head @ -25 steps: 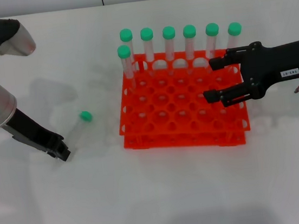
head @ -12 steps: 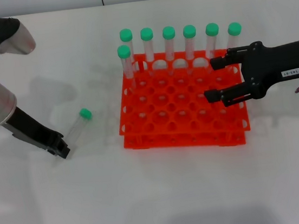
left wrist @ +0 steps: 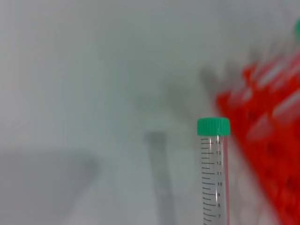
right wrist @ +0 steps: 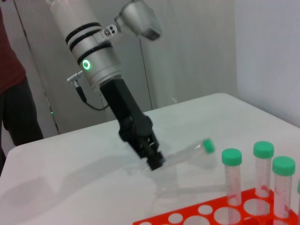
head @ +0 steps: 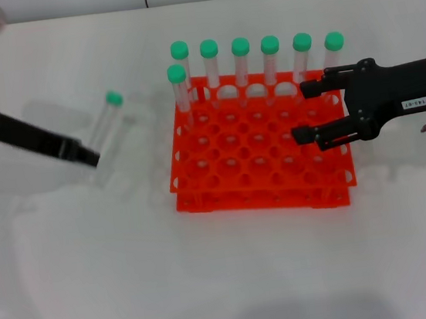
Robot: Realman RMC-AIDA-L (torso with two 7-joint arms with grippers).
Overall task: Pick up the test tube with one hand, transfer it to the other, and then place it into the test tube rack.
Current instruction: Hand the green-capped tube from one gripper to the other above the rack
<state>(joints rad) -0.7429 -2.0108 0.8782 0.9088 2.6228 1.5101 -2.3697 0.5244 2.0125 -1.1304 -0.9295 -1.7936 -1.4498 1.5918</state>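
White table point(head: 96, 283): left gripper point(head: 88, 157) clamps the test tube point(head: 106, 126) by its base end; right gripper point(head: 310, 110) waits open above the test tube rack point(head: 262, 181). An end grip risks slippage during transfer.

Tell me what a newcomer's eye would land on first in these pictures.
The bright orange-red test tube rack at the table's middle, with seven green-capped tubes standing along its far side. Next, the left gripper left of the rack, holding a test tube by its bottom end, clear of the table. The right gripper hovers open over the rack's right part.
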